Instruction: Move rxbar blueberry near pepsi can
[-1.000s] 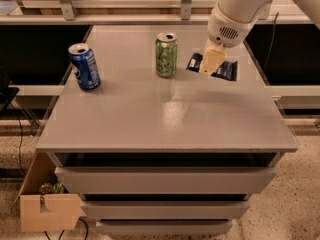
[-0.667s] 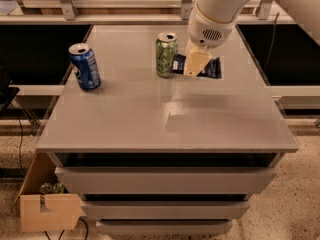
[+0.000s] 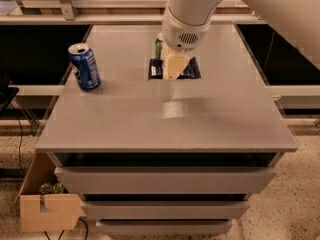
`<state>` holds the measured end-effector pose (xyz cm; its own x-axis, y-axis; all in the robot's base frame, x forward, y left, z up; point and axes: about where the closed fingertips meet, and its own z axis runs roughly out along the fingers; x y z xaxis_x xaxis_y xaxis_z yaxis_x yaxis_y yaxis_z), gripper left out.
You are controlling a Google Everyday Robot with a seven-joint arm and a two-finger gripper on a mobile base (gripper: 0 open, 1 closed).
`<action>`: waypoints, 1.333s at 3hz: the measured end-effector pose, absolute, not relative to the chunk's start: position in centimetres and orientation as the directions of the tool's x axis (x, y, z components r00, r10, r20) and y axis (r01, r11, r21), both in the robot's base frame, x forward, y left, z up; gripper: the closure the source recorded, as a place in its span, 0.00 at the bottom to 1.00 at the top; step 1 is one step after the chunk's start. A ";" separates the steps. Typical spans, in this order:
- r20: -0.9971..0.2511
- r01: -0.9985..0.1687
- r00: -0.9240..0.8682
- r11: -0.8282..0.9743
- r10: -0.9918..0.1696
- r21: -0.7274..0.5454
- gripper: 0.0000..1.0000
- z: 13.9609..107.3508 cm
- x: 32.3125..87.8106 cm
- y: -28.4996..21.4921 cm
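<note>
Navy-blue, flat foil-wrapped rxbar blueberry (image 3: 193,69) is seemingly pinched by the cream hand (image 3: 174,71) over the grey table (image 3: 210,124), to be carried toward the distant blue aluminium pepsi can (image 3: 84,67).

The jaws clamp the rxbar blueberry (image 3: 191,70), well apart from pepsi can (image 3: 84,67).

Two cans (image 3: 84,66) (image 3: 158,47), one rxbar (image 3: 192,69), jaws over it.

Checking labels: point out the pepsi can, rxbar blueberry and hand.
pepsi can (image 3: 85,70): camera view, blue side wall.
rxbar blueberry (image 3: 193,69): camera view, wrapper's right end.
hand (image 3: 173,73): camera view, fingertips over the bar.
</note>
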<state>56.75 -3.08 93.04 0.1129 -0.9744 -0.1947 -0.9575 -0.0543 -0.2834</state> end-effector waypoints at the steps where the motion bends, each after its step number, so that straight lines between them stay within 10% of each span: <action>1: -0.191 -0.948 0.168 -0.106 -0.967 -0.299 1.00 92.9 57.2 -0.8; 4: -0.223 -0.891 0.405 -0.328 -0.887 -0.313 1.00 91.5 60.0 7.2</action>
<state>60.03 7.16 91.51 0.4049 -0.8868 -0.2228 -0.8913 -0.3283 -0.3128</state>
